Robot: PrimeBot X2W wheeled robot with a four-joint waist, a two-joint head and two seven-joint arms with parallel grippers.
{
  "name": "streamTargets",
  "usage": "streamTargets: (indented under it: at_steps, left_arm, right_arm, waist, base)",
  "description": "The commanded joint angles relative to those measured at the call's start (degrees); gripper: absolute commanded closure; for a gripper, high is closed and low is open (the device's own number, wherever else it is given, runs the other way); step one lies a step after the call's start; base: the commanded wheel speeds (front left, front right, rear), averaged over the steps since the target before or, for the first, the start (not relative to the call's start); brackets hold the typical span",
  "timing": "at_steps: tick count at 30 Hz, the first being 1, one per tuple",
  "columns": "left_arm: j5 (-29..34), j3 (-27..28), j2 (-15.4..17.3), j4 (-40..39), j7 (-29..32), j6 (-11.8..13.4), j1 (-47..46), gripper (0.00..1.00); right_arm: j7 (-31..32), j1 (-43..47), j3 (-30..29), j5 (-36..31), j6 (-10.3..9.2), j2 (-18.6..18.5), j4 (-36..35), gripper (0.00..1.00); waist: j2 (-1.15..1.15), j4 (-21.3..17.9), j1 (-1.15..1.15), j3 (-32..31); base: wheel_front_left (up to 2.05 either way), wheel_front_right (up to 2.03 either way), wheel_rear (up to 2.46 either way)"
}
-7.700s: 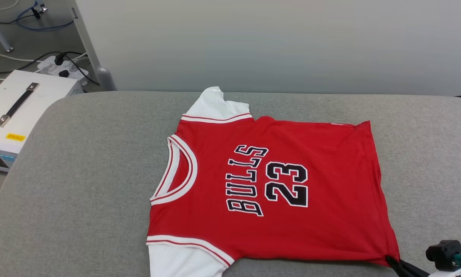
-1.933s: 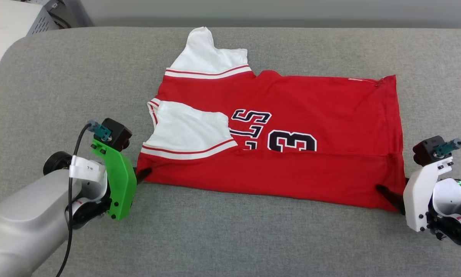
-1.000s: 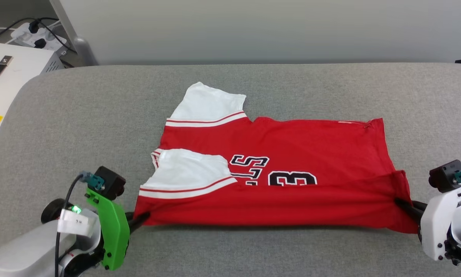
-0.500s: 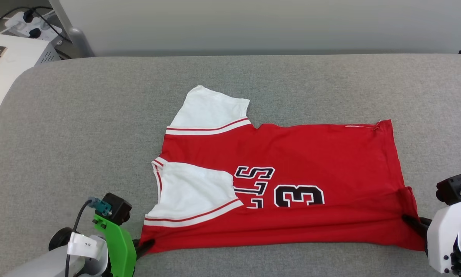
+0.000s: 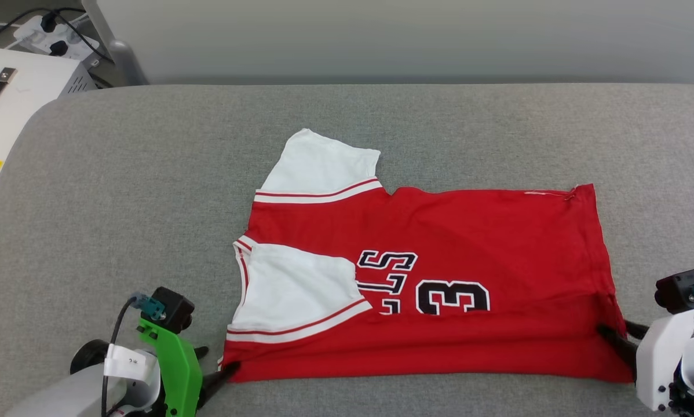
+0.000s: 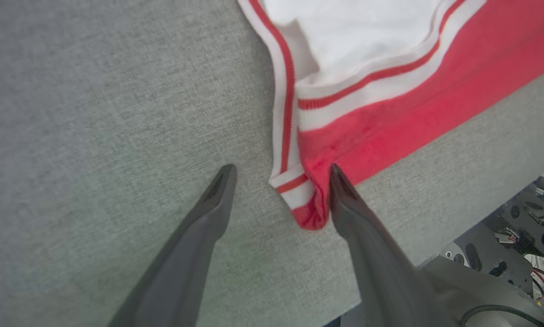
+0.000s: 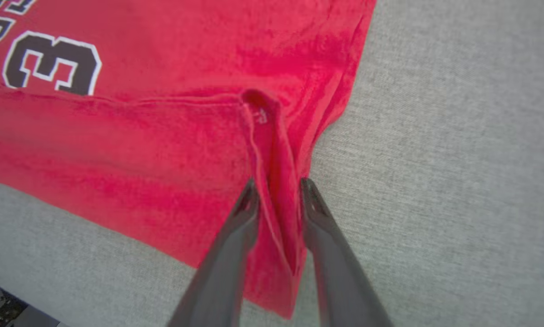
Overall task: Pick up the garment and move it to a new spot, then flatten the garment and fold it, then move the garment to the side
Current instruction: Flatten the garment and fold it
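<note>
The garment [image 5: 468, 243], a red jersey, lies on the grey cushion [image 5: 121, 191] with its near edge folded up over the letters, so part of the lettering and the 3 show. One white sleeve [image 5: 298, 286] lies on the red; the other [image 5: 324, 162] points to the far side. My left gripper [image 5: 216, 359] is open at the near-left corner. In the left wrist view that corner [image 6: 306, 209] sits between the spread fingers of the left gripper [image 6: 280, 169] and touches the right finger. My right gripper [image 7: 279, 185] is opening around a red fold [image 7: 272, 150] at the near-right corner.
A white case [image 5: 11, 110] with a black handle stands off the cushion's far left, with a power strip [image 5: 57, 37] and cables behind it. A pale wall runs along the cushion's far edge. Bare cushion lies on every side of the garment.
My left gripper has opened and let go of the near-left corner, which now rests on the cushion. The right gripper is opening to let go of its corner, and the folded edge has settled flat.
</note>
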Motion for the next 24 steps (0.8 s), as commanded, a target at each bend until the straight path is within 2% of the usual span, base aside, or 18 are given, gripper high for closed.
streamTargets:
  at_steps: [1, 6, 10, 17, 20, 24]
  left_arm:
    - [0.8, 0.2, 1.0, 0.1, 0.2, -0.2, -1.0, 0.00]
    - [0.0, 3.5, 3.2, -2.7, -1.4, 0.0, -4.5, 0.00]
    - [1.8, 6.0, 4.5, -2.9, -3.6, 1.1, -8.3, 0.00]
    - [4.0, 8.9, 3.1, -0.2, -3.7, 2.2, -16.4, 0.00]
    - [5.8, 9.4, 1.9, 1.5, -3.6, 2.1, -20.0, 0.00]
    - [6.0, 10.4, -0.5, 4.4, -2.5, 0.6, -25.1, 0.00]
  right_arm:
    - [-1.4, -0.1, -0.9, -0.8, -0.09, -0.3, -0.4, 0.00]
    - [-5.5, -0.3, -5.2, -3.6, -0.09, 0.1, -3.2, 0.00]
    - [-9.9, -0.6, -11.3, -7.8, -0.09, 3.1, -6.9, 0.00]
    - [-17.0, -0.6, -23.1, -18.0, -0.09, 12.2, -14.0, 0.00]
    - [-18.6, -0.2, -25.5, -20.6, -0.09, 15.6, -17.0, 0.00]
    - [-18.9, 0.5, -26.0, -22.9, -0.09, 18.4, -20.3, 0.00]
  waist:
    - [0.00, 0.3, 0.00, -1.0]
    - [0.00, 0.1, 0.00, -2.0]
    - [0.00, -0.7, 0.00, -2.0]
    - [0.00, -2.7, 0.00, 0.1]
    - [0.00, -3.7, 0.00, 1.6]
    - [0.00, -5.3, 0.00, 4.4]
  base:
    - [0.00, 0.00, 0.00]
    - [0.00, 0.00, 0.00]
    - [0.00, 0.00, 0.00]
    - [0.00, 0.00, 0.00]
    - [0.00, 0.00, 0.00]
    - [0.00, 0.00, 0.00]
